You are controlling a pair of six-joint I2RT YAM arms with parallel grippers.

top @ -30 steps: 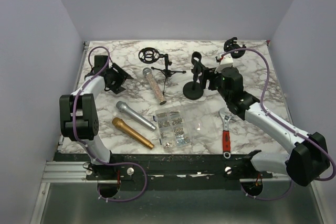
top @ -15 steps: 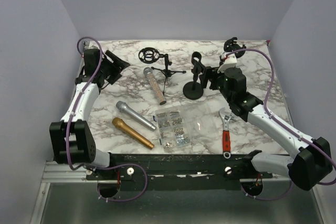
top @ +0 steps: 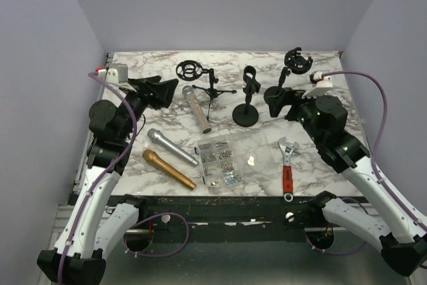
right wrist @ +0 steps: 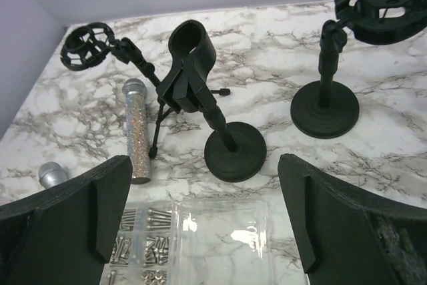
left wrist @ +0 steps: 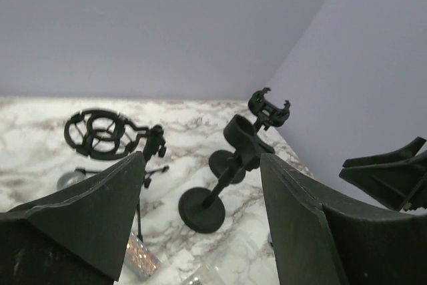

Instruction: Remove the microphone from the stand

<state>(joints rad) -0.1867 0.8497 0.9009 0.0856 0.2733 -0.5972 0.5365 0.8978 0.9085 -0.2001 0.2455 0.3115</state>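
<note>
Three microphones lie flat on the marble table: a glitter one point(top: 196, 107), a silver one point(top: 172, 146) and a gold one point(top: 168, 168). The round-base stand point(top: 247, 101) holds an empty clip point(right wrist: 192, 55). The tripod stand point(top: 208, 83) and the far right stand point(top: 292, 65) carry empty shock mounts. My left gripper point(top: 157, 91) is open and empty, raised left of the tripod stand. My right gripper point(top: 280, 101) is open and empty, just right of the round-base stand. The left wrist view shows the clip stand point(left wrist: 230, 165) between my fingers point(left wrist: 87, 211).
A clear box of screws point(top: 225, 159) sits at the front middle, also in the right wrist view point(right wrist: 193, 238). A red-handled wrench point(top: 287, 168) lies to its right. Grey walls close in the table on three sides.
Both arms have lifted. My right gripper has moved right, away from the clip stand. My left gripper has swung right toward the tripod stand.
</note>
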